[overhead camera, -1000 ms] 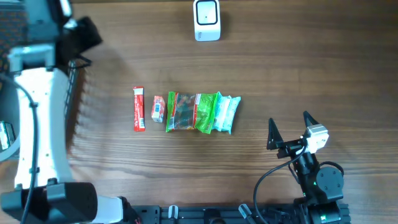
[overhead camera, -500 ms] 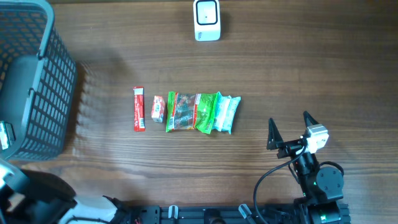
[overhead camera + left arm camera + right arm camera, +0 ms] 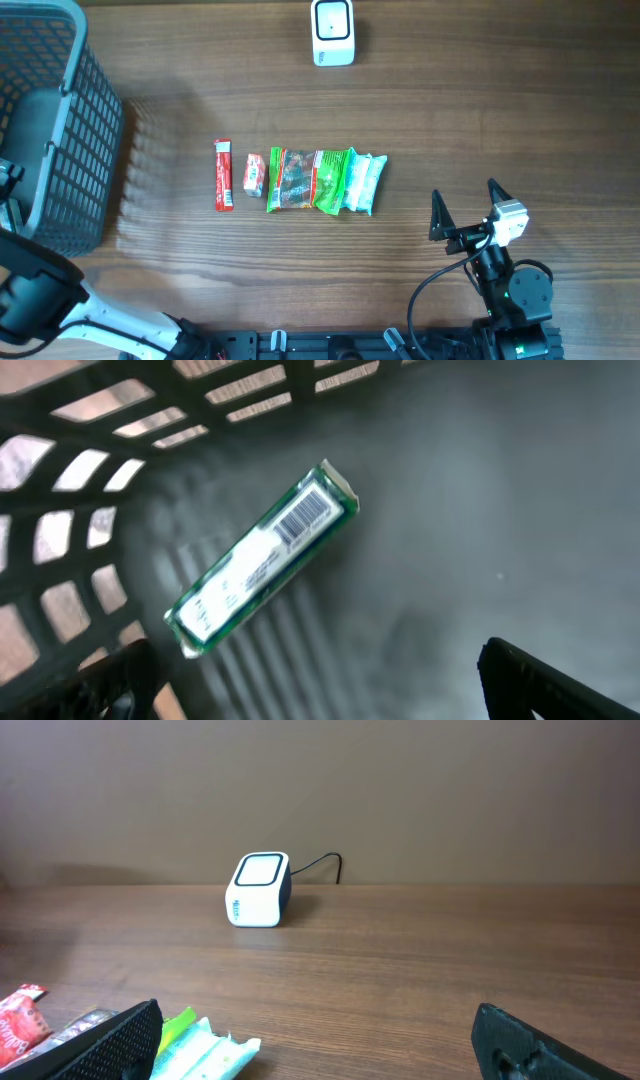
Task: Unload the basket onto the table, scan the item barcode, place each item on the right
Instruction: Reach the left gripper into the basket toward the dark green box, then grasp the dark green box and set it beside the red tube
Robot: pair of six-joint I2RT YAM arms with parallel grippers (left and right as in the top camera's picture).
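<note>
Left wrist view best shows the green barcoded pack [image 3: 262, 572], flat on the basket [image 3: 520, 480] floor beside its mesh wall, barcode up; left gripper [image 3: 320, 680] spread wide, holding nothing; overhead: basket at the worktop [image 3: 500, 100] far-left corner, scanner [image 3: 332, 32] mid far edge, right gripper [image 3: 466, 200] near the front-right corner, likewise spread, empty.

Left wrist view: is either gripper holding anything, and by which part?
Nothing is held. The left gripper is open above the green pack, which lies free and untouched inside the basket. The right gripper is open and empty too.
</note>
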